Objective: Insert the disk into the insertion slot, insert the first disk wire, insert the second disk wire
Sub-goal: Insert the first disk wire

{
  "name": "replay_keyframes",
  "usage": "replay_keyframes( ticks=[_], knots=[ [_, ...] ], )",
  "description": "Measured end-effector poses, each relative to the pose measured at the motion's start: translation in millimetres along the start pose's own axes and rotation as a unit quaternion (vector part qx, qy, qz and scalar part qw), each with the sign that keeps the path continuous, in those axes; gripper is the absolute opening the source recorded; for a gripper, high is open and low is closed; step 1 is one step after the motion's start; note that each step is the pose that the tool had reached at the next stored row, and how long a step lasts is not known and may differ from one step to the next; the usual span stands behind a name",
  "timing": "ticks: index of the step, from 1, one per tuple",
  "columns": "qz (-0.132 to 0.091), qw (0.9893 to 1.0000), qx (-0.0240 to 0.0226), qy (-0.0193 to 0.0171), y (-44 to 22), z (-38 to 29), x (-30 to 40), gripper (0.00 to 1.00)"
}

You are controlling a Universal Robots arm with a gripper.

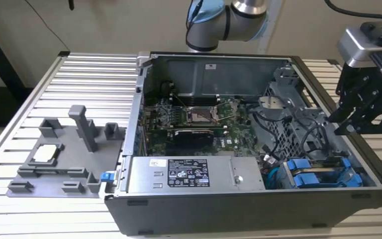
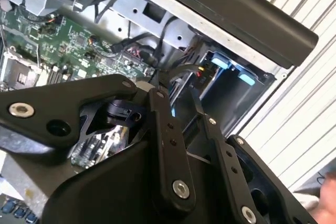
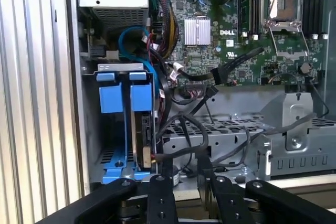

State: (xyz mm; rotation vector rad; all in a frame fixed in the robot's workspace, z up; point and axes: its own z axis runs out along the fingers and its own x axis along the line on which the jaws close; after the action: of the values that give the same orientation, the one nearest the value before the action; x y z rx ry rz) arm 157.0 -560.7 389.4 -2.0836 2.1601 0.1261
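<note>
A: Gripper [image 1: 365,128] status?
B: Spread, holding nothing. Hanging over case [image 1: 244,209] wall at the exterior view's right.
A: Disk [image 3: 140,100]?
B: Seated in insertion slot [image 3: 90,124], near corner of case, beside second blue carrier [image 3: 110,98]. Black cable [image 3: 184,148] just beside.

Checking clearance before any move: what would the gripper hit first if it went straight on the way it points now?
Probably the black cables looped over the perforated grey cage, beside the blue carriers; the gripper lines up there, though depth is unclear.
</note>
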Motion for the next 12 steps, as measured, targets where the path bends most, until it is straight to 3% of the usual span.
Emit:
replay_keyframes(
  ticks=[4, 6, 12],
  knots=[
    [-0.005, 1.0, -0.0007, 0.0007, 4.0, 2.0, -12.0, 0.33],
    [-0.006, 1.0, 0.0005, 0.0007, 9.9, 4.1, -18.1, 0.33],
    [-0.012, 0.9999, 0.0049, 0.0002, 22.7, 5.3, -19.4, 0.33]
  ],
)
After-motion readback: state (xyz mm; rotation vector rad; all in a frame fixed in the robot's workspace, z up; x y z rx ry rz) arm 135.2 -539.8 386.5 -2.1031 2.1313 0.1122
